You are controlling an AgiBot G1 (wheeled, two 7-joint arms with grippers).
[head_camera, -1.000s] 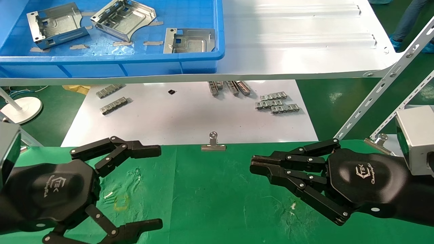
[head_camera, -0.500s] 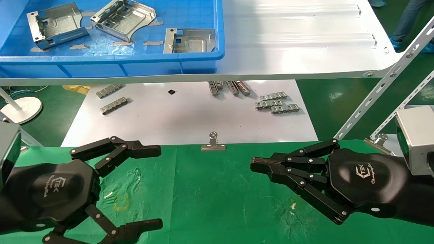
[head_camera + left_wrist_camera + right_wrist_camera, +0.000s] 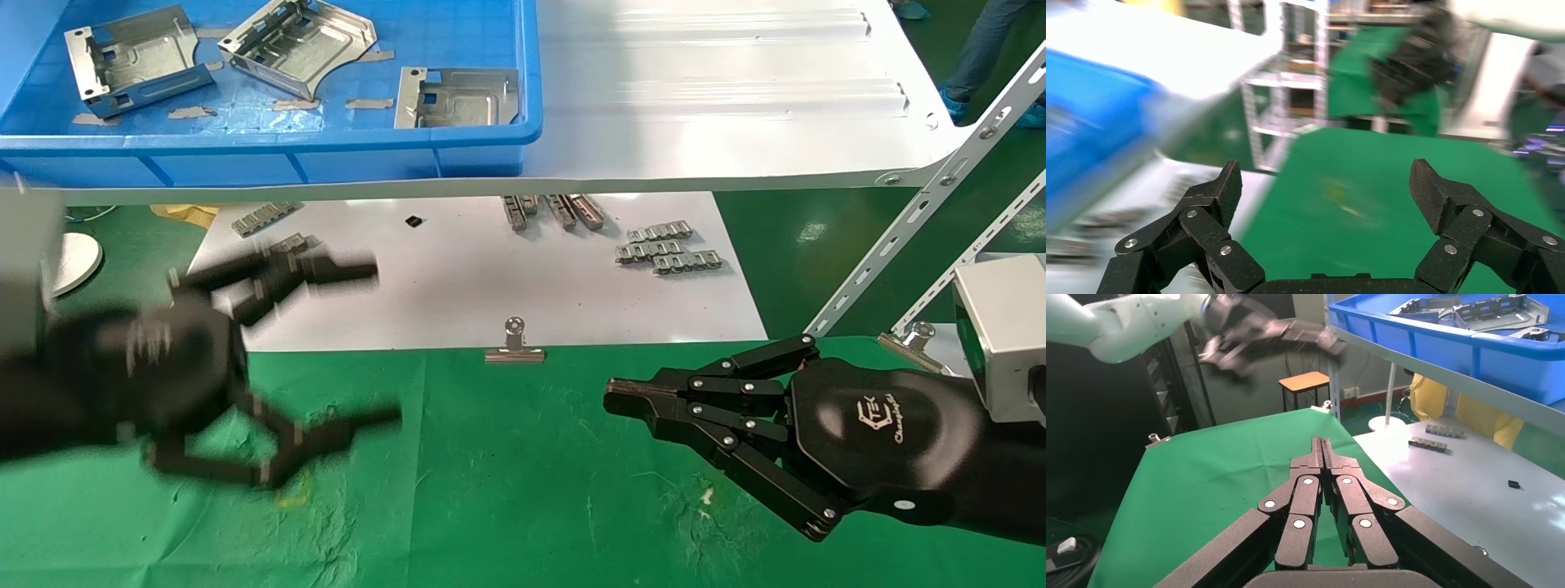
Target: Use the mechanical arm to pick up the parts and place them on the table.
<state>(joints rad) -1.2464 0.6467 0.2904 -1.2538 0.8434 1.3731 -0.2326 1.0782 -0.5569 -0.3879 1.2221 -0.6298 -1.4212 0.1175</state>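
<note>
Your left hand (image 3: 368, 343) has lifted off the green table (image 3: 523, 506) since half a second ago and now hangs blurred over the table's far edge, fingers (image 3: 1217, 190) spread wide and empty, while your right hand (image 3: 645, 404) stays where it was, low over the cloth with its fingers pressed together. The three parts (image 3: 298, 41) lie in the blue bin (image 3: 270, 151) on the white shelf (image 3: 735, 122), well apart from the left hand, with the shelf's front edge and the grey linked strips (image 3: 666, 249) between.
</note>
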